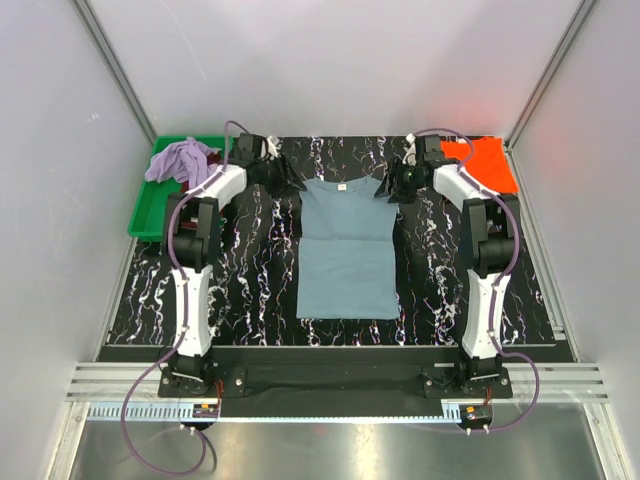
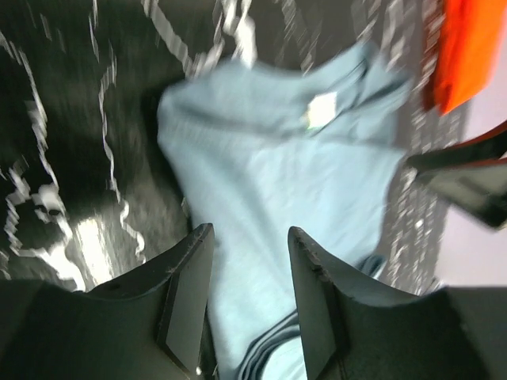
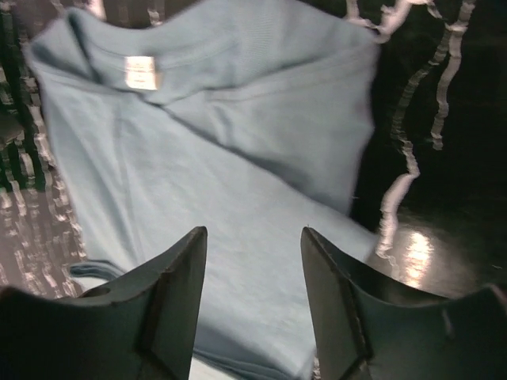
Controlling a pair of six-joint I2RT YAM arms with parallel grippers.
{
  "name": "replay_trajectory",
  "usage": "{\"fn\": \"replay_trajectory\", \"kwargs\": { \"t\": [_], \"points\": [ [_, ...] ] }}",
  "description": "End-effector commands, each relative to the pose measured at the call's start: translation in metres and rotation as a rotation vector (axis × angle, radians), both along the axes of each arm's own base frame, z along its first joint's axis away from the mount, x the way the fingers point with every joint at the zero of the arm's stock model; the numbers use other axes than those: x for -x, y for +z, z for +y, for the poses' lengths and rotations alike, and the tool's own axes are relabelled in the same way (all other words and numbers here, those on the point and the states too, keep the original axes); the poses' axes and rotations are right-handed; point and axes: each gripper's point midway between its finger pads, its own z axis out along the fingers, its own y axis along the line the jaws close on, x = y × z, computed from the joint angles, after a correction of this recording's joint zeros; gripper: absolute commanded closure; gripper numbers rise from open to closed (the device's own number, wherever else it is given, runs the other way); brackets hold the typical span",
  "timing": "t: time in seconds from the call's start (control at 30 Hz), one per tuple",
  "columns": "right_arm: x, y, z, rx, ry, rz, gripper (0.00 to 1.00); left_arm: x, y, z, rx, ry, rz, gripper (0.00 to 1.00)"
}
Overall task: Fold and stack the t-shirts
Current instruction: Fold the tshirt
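The left arm [image 1: 195, 300] and right arm [image 1: 483, 300] wear white shells over black joints, on black bases. Thin purple cables [image 1: 123, 420] loop from each base to the wrist. The fingers [image 2: 184, 297] are matte black, broad, tapered wedges

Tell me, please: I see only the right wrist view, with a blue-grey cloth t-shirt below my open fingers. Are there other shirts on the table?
Observer: Yes. A bright orange cloth t-shirt lies at the far right corner of the black marbled table.
Operator: Is anything on the left side?
Observer: A green plastic tray sits at the far left, with a crumpled lavender cloth t-shirt in it.
Operator: Where is the left arm?
Observer: The left fingers hang open by the far left corner of the blue-grey t-shirt.
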Motion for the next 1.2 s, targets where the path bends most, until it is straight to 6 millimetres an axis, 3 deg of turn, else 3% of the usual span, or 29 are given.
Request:
{"fn": "replay_trajectory", "kwargs": {
  "t": [0.0, 0.13, 0.27, 0.37, 0.53, 0.7, 0.8, 0.87, 0.93, 1.0, 1.03, 1.1, 1.13, 1.17],
  "points": [
    [0.005, -0.022, -0.024, 0.078, -0.001, 0.048, 0.41, 0.016, -0.021, -0.007, -0.056, -0.049, 0.024, 0.52],
    [0.009, -0.033, -0.041, 0.092, -0.028, 0.076, 0.39, 0.02, -0.035, -0.01, -0.071, -0.065, 0.045, 0.52],
    [0.008, -0.039, -0.043, 0.083, -0.034, 0.077, 0.4, 0.022, -0.047, -0.007, -0.099, -0.057, 0.064, 0.54],
    [0.005, -0.047, -0.043, 0.082, -0.041, 0.084, 0.47, 0.022, -0.049, -0.003, -0.118, -0.048, 0.064, 0.64],
    [0.006, -0.06, -0.047, 0.09, -0.054, 0.106, 0.53, 0.017, -0.05, 0.002, -0.157, -0.032, 0.055, 0.9],
    [0.003, -0.058, -0.048, 0.071, -0.062, 0.098, 0.74, 0.018, -0.055, 0.007, -0.188, -0.028, 0.077, 0.98],
    [0.003, -0.061, -0.049, 0.047, -0.068, 0.113, 0.85, 0.019, -0.057, 0.009, -0.193, -0.02, 0.085, 0.97],
    [0.002, -0.062, -0.051, 0.047, -0.073, 0.121, 0.86, 0.019, -0.059, 0.011, -0.198, -0.011, 0.093, 0.93],
    [0.002, -0.064, -0.051, 0.041, -0.074, 0.128, 0.85, 0.016, -0.058, 0.014, -0.208, 0.002, 0.089, 0.79],
    [0.001, -0.061, -0.05, 0.035, -0.067, 0.122, 0.77, 0.016, -0.053, 0.014, -0.201, 0.001, 0.094, 0.65],
    [0.001, -0.059, -0.049, 0.03, -0.069, 0.125, 0.67, 0.017, -0.047, 0.013, -0.2, -0.008, 0.091, 0.63],
    [0.001, -0.044, -0.051, 0.031, -0.08, 0.122, 0.59, 0.019, -0.032, 0.012, -0.182, -0.02, 0.074, 0.58],
    [0.001, -0.036, -0.053, 0.039, -0.092, 0.116, 0.5, 0.02, -0.014, 0.014, -0.179, -0.015, 0.053, 0.57],
    [0.001, -0.017, -0.053, 0.039, -0.106, 0.095, 0.45, 0.022, -0.006, 0.016, -0.189, -0.006, 0.047, 0.56]
  ]
}}
